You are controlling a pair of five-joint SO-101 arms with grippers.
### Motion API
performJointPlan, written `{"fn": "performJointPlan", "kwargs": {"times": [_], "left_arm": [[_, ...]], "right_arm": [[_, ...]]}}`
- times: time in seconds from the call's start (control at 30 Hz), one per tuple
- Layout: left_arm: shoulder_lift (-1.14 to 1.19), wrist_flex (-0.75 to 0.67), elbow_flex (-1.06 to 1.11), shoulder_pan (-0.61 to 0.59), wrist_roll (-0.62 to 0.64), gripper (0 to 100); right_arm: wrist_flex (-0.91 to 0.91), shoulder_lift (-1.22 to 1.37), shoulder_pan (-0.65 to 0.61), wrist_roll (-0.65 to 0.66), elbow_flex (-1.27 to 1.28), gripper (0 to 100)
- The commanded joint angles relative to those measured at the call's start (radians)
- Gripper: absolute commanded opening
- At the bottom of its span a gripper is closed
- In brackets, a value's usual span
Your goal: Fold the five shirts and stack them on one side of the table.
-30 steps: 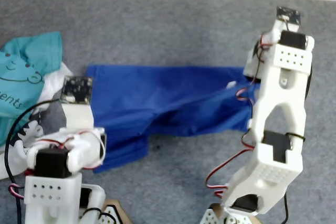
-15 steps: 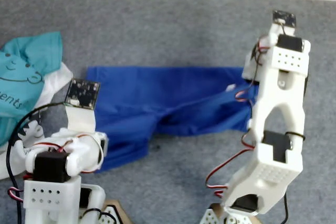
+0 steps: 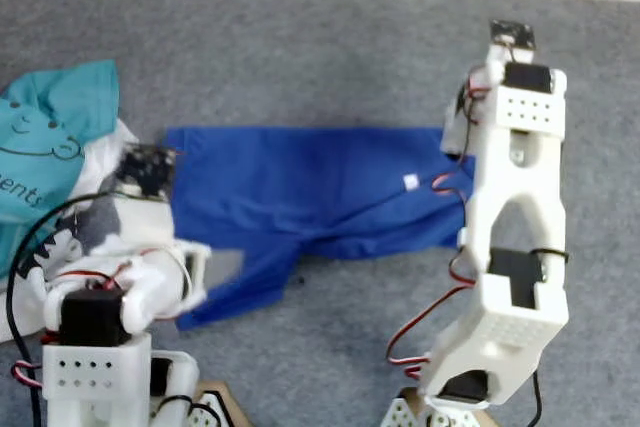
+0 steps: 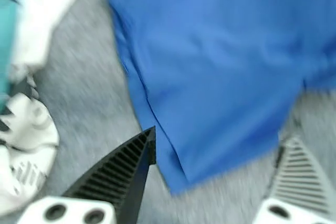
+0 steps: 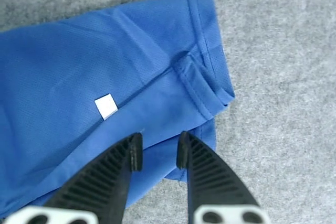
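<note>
A blue shirt (image 3: pixel 300 182) lies spread across the middle of the grey table, with a small white label (image 3: pixel 410 182) near its right end. My left gripper (image 4: pixel 220 156) stands open over the shirt's (image 4: pixel 210 51) near left corner, one finger on each side of the hem. The left gripper (image 3: pixel 205 282) shows at the shirt's near left flap in the high view. My right gripper (image 5: pixel 157 145) hovers over the shirt's (image 5: pixel 79 66) right end, by a folded hem corner. Its fingers (image 5: pixel 131 153) are a narrow gap apart with nothing between them.
A heap of teal and white shirts (image 3: pixel 50 137) lies at the table's left edge, just beside the left arm. The white garment (image 4: pixel 42 19) lies near the blue shirt. The right arm (image 3: pixel 515 177) stretches over the table's right side. Bare grey table (image 3: pixel 330 57) lies beyond the shirt.
The right arm has moved left, and the shirt's right end has shifted left with it. The left arm has shifted slightly over the near left flap.
</note>
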Motion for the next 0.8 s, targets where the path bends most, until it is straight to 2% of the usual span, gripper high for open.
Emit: {"fn": "performJointPlan", "kwargs": {"times": [0.0, 0.23, 0.37, 0.5, 0.6, 0.77], "left_arm": [[0.045, -0.16, 0.008, -0.042, -0.012, 26], [0.372, -0.351, -0.038, -0.039, -0.008, 14], [0.561, -0.505, -0.079, -0.016, 0.035, 11], [0.72, -0.624, -0.108, 0.019, 0.071, 7], [0.839, -0.766, -0.108, 0.036, 0.071, 3], [1.067, -0.893, -0.166, 0.03, 0.069, 1]], "right_arm": [[0.001, -0.09, 0.018, 0.0, -0.065, 12.3], [-0.074, -0.085, 0.077, 0.002, -0.084, 11.8], [-0.185, -0.085, 0.093, 0.003, 0.028, 0.1], [-0.315, -0.087, 0.087, 0.003, 0.168, 0.8], [-0.38, -0.087, 0.085, 0.003, 0.231, 0.6], [-0.338, -0.087, 0.084, 0.049, 0.271, 0.6]]}}
